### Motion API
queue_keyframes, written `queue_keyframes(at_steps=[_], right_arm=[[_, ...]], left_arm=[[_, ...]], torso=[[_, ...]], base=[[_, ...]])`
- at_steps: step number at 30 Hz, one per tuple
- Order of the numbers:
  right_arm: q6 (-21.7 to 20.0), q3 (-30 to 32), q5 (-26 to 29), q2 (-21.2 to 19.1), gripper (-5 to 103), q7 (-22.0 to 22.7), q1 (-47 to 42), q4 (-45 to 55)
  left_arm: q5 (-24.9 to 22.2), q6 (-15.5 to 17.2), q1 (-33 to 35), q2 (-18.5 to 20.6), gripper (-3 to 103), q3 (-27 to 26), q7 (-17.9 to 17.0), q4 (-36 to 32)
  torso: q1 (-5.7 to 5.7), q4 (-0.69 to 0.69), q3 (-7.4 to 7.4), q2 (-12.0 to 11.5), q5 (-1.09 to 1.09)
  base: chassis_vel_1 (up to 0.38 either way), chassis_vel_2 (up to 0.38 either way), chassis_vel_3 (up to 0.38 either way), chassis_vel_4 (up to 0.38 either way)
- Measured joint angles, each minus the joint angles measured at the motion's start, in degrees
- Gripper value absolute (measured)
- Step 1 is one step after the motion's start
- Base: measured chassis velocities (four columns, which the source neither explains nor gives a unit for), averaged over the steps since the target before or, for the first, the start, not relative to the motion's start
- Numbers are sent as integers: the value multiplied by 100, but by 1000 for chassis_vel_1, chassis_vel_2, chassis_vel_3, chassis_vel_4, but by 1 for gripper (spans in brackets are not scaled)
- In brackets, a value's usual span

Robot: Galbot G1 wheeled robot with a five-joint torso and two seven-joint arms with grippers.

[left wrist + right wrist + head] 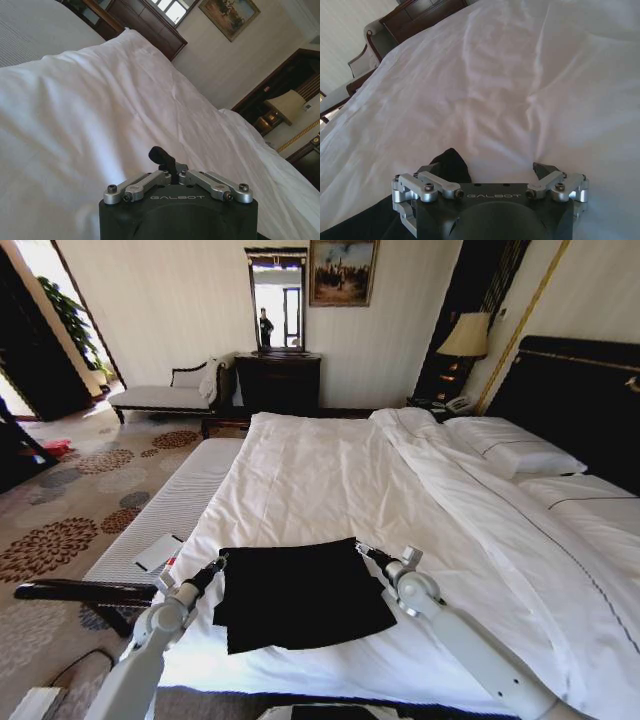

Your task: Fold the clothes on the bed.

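On bed (330, 470), folded black T-shirt (300, 592), crosswise; left jaws seemingly shut, right spread.

1. Beyond the black T-shirt (300, 592), I see the bed (330, 480) open up to its far edge.
2. Pillows (510, 450) block the headboard side.
3. A bench (170, 520) stands along the left edge.

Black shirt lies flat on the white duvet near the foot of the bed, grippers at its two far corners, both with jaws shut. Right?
Not quite. The right gripper is open, as the right wrist view shows; the left gripper is shut. The rest holds: black shirt flat on the duvet.
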Motion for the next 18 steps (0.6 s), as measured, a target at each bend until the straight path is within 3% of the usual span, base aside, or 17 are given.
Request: queue_keyframes(at_steps=[7,13,18], right_arm=[[-2,-45,80,193,100,-231,241,-465],[85,-34,417,229,100,-658,207,-313],[256,-28,333,242,99,-849,210,-306]], left_arm=[[2,-1,7,32,1,-1,-13,-29],[30,-10,27,64,1,-11,-17,-36],[53,-14,22,65,1,-2,-19,-31]], torso=[[0,0,0,0,0],[1,1,0,0,1],[0,1,0,0,1]], base=[[0,0,0,0],[0,0,0,0],[0,0,0,0]])
